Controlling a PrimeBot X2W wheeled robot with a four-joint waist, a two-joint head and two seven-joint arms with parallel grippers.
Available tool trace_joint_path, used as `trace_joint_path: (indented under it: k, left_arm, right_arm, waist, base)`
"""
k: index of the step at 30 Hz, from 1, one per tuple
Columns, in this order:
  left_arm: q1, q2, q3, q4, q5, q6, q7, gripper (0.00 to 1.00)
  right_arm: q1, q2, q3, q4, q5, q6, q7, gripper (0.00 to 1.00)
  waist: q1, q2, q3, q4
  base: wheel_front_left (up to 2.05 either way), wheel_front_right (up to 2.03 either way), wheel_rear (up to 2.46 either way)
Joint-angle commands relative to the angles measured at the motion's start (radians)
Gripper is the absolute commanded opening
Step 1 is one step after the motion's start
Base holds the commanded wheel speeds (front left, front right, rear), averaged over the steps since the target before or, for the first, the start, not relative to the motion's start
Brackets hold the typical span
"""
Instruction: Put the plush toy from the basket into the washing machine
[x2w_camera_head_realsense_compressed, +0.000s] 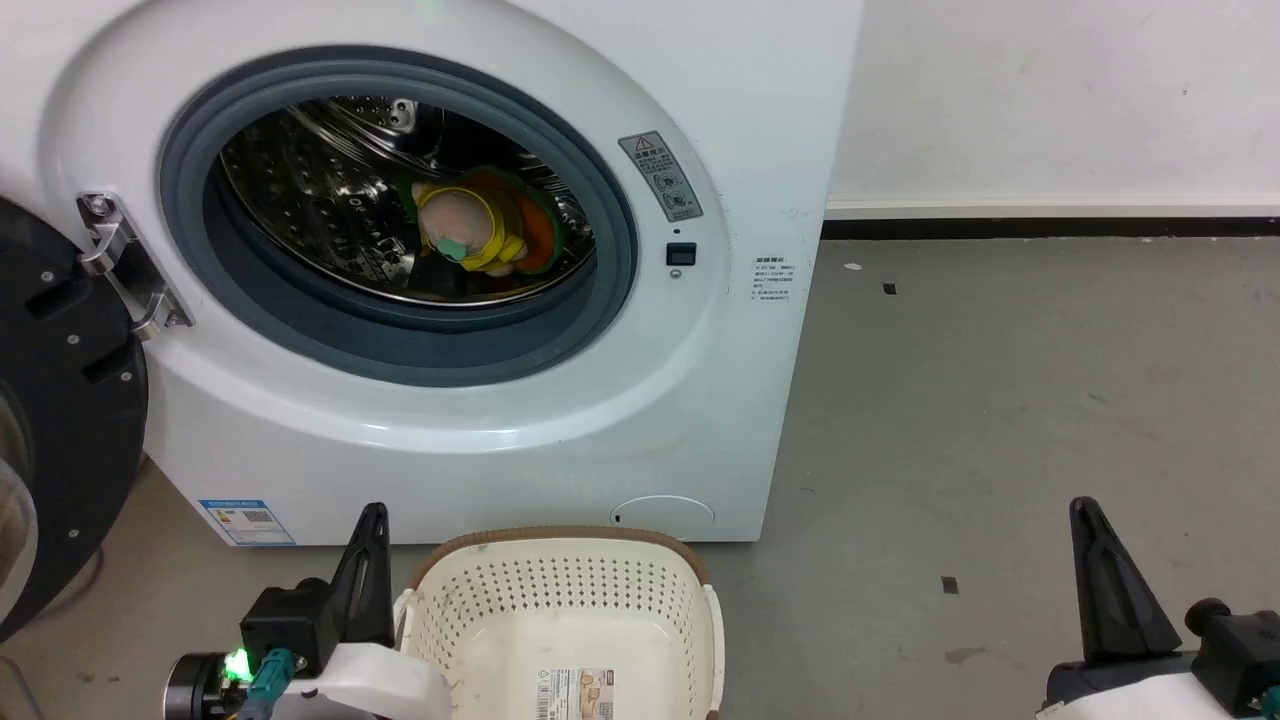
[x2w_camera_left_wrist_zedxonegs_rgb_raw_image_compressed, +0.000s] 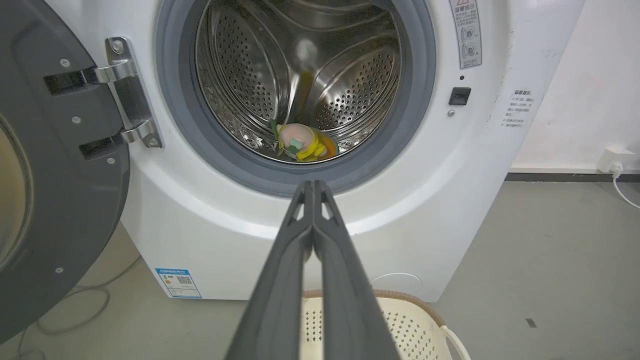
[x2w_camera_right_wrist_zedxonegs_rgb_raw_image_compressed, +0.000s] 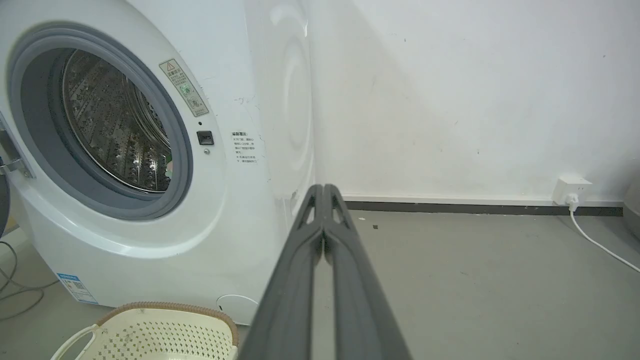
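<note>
The plush toy (x2w_camera_head_realsense_compressed: 482, 232), a hamburger with an orange bun, green edge and yellow and pink parts, lies inside the steel drum of the white washing machine (x2w_camera_head_realsense_compressed: 600, 420), also seen in the left wrist view as the plush toy (x2w_camera_left_wrist_zedxonegs_rgb_raw_image_compressed: 302, 142). The machine's black door (x2w_camera_head_realsense_compressed: 55, 400) hangs open at the left. The cream basket (x2w_camera_head_realsense_compressed: 560, 610) stands on the floor before the machine, holding nothing but its label. My left gripper (x2w_camera_head_realsense_compressed: 372, 515) is shut beside the basket's left rim, with nothing in it. My right gripper (x2w_camera_head_realsense_compressed: 1085, 510) is shut and far right, over bare floor.
Grey floor (x2w_camera_head_realsense_compressed: 1000, 400) spreads to the right of the machine up to a white wall with a dark skirting. A wall socket (x2w_camera_right_wrist_zedxonegs_rgb_raw_image_compressed: 571, 189) with a white cable sits low on that wall. Loose cables (x2w_camera_left_wrist_zedxonegs_rgb_raw_image_compressed: 75, 310) lie on the floor under the open door.
</note>
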Motion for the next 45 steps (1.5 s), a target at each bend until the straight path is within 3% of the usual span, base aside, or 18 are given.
trace_joint_path:
  k: [1,45]
  left_arm:
    - [0.004,0.000,-0.001,-0.012,0.005,0.001,0.006,0.00]
    - [0.018,-0.001,-0.006,-0.090,0.030,0.003,0.093,0.00]
  right_arm:
    - [-0.006,0.000,0.003,-0.001,-0.006,0.000,0.007,0.00]
    - [-0.030,0.000,0.039,-0.005,-0.037,0.000,0.095,0.00]
  waist:
    - [0.0001,-0.0001,0.000,0.000]
    - [0.0001,-0.0001,-0.006,-0.001]
  base:
    - [0.00,0.00,0.00]
    - [0.00,0.00,0.00]
